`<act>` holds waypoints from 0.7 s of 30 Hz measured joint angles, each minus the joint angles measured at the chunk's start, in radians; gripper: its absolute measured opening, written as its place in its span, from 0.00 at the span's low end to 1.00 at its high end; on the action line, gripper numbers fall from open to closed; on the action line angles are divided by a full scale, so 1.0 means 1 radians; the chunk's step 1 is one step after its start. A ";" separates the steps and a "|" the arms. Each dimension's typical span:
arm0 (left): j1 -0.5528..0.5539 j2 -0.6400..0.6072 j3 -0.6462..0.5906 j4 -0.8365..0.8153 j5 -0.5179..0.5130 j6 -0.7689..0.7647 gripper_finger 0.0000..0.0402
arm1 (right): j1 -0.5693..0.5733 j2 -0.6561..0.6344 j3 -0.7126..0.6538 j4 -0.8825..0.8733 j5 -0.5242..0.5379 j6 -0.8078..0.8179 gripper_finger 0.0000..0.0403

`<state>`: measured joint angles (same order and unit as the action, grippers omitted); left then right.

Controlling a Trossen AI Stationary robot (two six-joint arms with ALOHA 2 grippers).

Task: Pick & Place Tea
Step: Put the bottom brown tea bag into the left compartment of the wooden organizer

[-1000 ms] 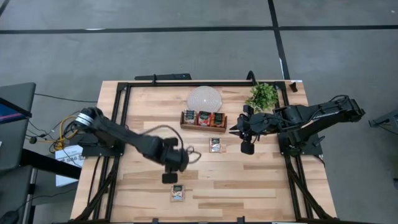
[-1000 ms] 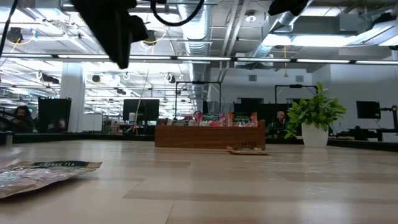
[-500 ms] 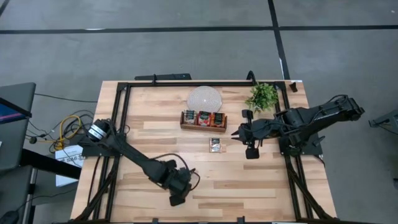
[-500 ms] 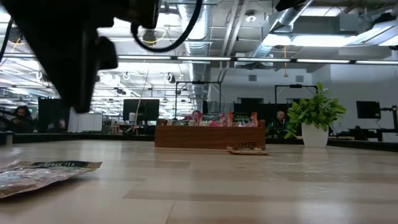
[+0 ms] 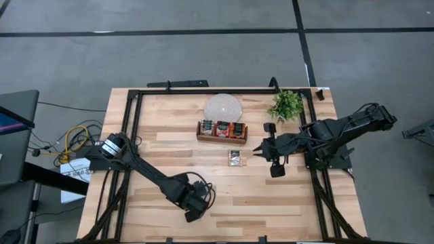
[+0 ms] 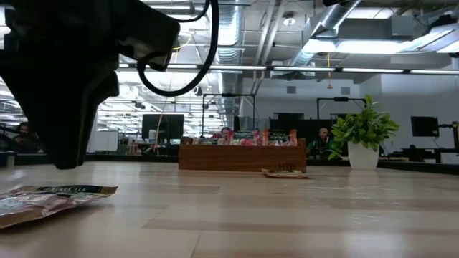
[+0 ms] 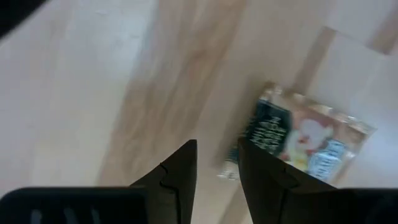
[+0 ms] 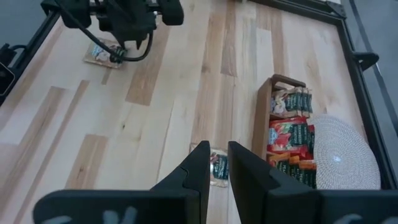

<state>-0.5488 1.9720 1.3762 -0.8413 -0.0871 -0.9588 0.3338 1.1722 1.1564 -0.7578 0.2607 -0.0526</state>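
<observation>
1. Light wooden slatted surface [image 5: 271, 196] with a black frame along its edges carries everything.
2. Left dark arm reaches to the near edge of the surface; left gripper [image 5: 192, 215] hangs low over a flat silver-beige tea sachet with dark green print [image 7: 303, 138], which lies flat on the surface, just beside the fingers [image 7: 177, 171]. Fingers are nearly pressed together, a narrow gap between them, pinching nothing.
3. Right dark arm sits at the right side; right gripper [image 5: 273, 161] hovers right of a second flat tea sachet [image 5: 234, 158], apart from it. Its fingers [image 8: 196, 165] also stand nearly together with a slim gap, empty.
4. Round pale woven mat [image 5: 223, 107] lies at the far middle.
5. Small green plant in a white pot [image 5: 286, 105] stands right of the mat.
6. Brown wooden three-compartment tray [image 5: 222, 139] sits just in front of the mat, holding upright red and green tea sachets [image 5: 222, 128].
7. The second sachet lies flat just in front of the tray.
</observation>
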 joint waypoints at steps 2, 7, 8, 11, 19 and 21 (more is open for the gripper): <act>-0.001 0.000 0.000 0.008 0.030 0.000 0.26 | 0.001 0.000 0.000 0.001 0.000 -0.001 0.12; -0.003 0.000 0.000 0.043 0.082 0.004 0.26 | 0.000 0.000 0.000 0.002 0.000 -0.001 0.12; -0.003 0.000 0.000 0.045 0.077 0.005 0.26 | 0.000 0.000 0.000 0.002 0.000 -0.001 0.12; -0.003 0.000 0.000 0.037 0.027 0.004 0.26 | 0.000 0.000 0.000 0.002 0.000 -0.001 0.12; 0.006 0.036 -0.001 0.027 0.029 0.018 0.26 | 0.000 0.000 0.000 0.003 0.000 -0.001 0.12; 0.006 0.045 0.000 0.035 0.054 0.031 0.26 | 0.000 0.000 0.000 0.005 0.000 -0.001 0.12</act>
<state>-0.5431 2.0172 1.3758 -0.8059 -0.0333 -0.9279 0.3340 1.1721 1.1564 -0.7528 0.2607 -0.0532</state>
